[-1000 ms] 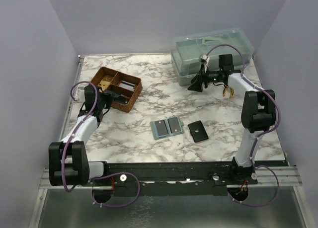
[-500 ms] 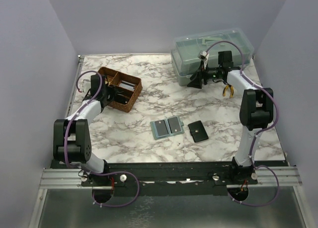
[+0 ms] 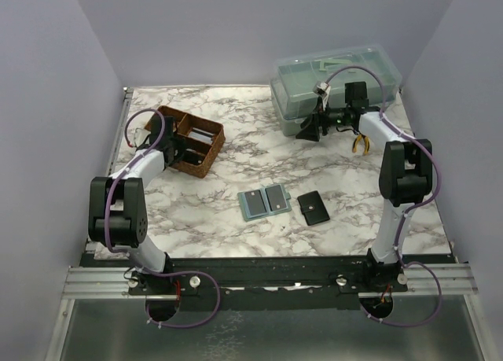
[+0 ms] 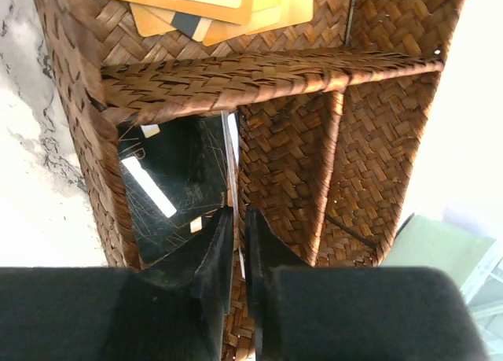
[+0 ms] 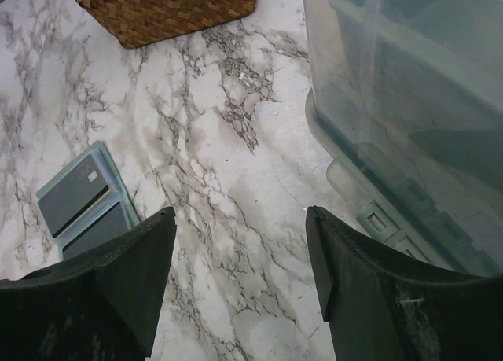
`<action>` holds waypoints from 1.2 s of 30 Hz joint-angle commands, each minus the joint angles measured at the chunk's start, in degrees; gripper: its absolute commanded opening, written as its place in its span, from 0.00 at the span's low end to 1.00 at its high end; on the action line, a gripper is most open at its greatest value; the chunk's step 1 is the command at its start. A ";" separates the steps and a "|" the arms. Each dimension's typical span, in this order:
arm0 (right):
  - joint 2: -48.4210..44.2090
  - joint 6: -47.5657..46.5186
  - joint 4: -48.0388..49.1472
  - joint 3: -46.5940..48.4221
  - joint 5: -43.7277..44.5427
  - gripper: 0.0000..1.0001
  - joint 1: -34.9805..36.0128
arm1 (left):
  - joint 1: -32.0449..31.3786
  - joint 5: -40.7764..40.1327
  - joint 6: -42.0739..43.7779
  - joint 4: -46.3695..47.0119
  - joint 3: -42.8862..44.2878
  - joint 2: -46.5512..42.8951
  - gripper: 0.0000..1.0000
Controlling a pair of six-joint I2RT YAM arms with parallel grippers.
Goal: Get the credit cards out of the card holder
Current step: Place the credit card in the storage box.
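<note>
1. Looking down from the top camera, I see the holder (image 3: 265,202) lying open and flat on the counter (image 3: 236,168), roughly midway between the two arms. A black wallet (image 3: 313,208) lies just beside it on the right, not touching.
2. Each half of the holder shows a dark rectangle. I cannot tell whether these are cards or empty pockets.
3. My left claw (image 4: 236,219) is down in the basket (image 3: 198,168) at the far left. It is well apart from the holder, which lies nearer the arm bases and off to the claw's right.
4. On its wrist camera the fingers stand almost together, with only a slit between them, beside an inner wall of the basket. A thin pale edge runs up from that slit, and I cannot tell whether it is pinched or loose.
5. Left of that edge the compartment holds a glossy dark thing (image 4: 169,188). The next compartment holds a fan of orange cards (image 4: 212,7).
6. My right claw (image 5: 240,215) is spread wide with nothing in it, over bare counter close beside the clear box (image 5: 409,101).
7. On its wrist camera the holder sits low and left, outside the left finger and not between the two.
8. Pliers (image 3: 361,145) lie near the right arm, in front of the box.
</note>
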 commanded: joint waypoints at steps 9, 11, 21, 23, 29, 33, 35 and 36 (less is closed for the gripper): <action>-3.38 0.94 2.45 -2.71 0.26 0.73 -0.20 | -0.43 -1.88 -0.66 -6.33 2.31 -3.57 0.39; -3.92 1.05 2.65 -3.14 0.40 0.73 -0.22 | -0.43 -2.29 -0.46 -7.53 1.74 -5.89 0.40; -5.24 -1.68 -5.45 -1.17 -2.15 0.73 -0.16 | 4.05 6.40 7.22 -2.22 -3.88 -17.88 0.97; -5.24 -4.76 -9.60 -0.01 -3.29 0.73 -0.12 | 6.78 14.82 7.95 3.21 -6.51 -19.47 0.99; -6.06 -13.51 -23.21 1.83 -5.06 0.73 -0.12 | 10.12 30.19 16.34 7.28 -7.90 -24.58 0.97; -8.79 -20.53 -28.95 0.08 -5.53 0.73 0.39 | 10.06 34.18 22.73 2.85 -7.83 -29.05 0.98; -10.31 -22.13 -31.01 -0.87 -5.55 0.73 0.94 | 10.08 37.32 22.53 2.60 -9.34 -30.91 0.98; -10.75 -22.38 -32.61 -1.01 -5.53 0.73 1.27 | 9.95 38.78 21.98 2.69 -10.15 -31.79 0.98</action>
